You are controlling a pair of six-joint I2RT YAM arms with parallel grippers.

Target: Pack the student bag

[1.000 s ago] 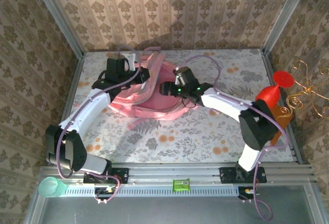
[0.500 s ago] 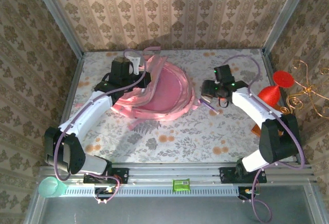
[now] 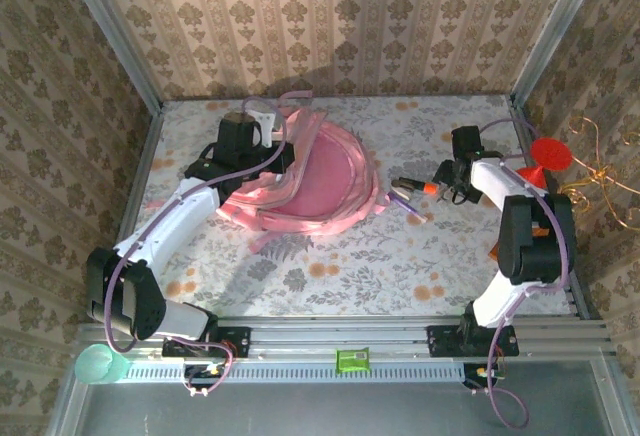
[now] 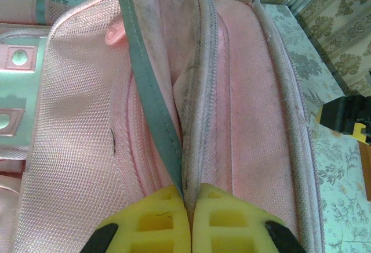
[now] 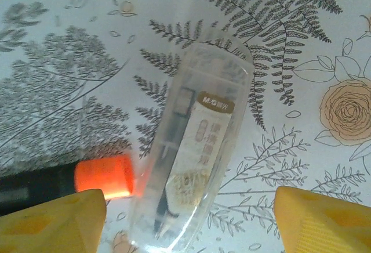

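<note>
While the student bag (image 3: pixel 325 181) lies opened toward the far side of the floral surface (image 3: pixel 330 266), its zippered rim is clamped between the closed yellow fingers of the left hand (image 4: pixel 186 221). The right hand (image 5: pixel 188 221) is spread wide, grasping nothing, above a clear pen case (image 5: pixel 194 143). This case lies just beside an orange-capped marker (image 5: pixel 103 176), to the right of the bag.

The left arm (image 3: pixel 170 221) stretches forward, the left end effector (image 4: pixel 185 209) pinched on the rim of the student bag (image 4: pixel 75 119). The right arm (image 3: pixel 530 236) bends sharply, the right end effector (image 5: pixel 188 218) facing down, fingers (image 5: pixel 324 224) wide apart.
</note>
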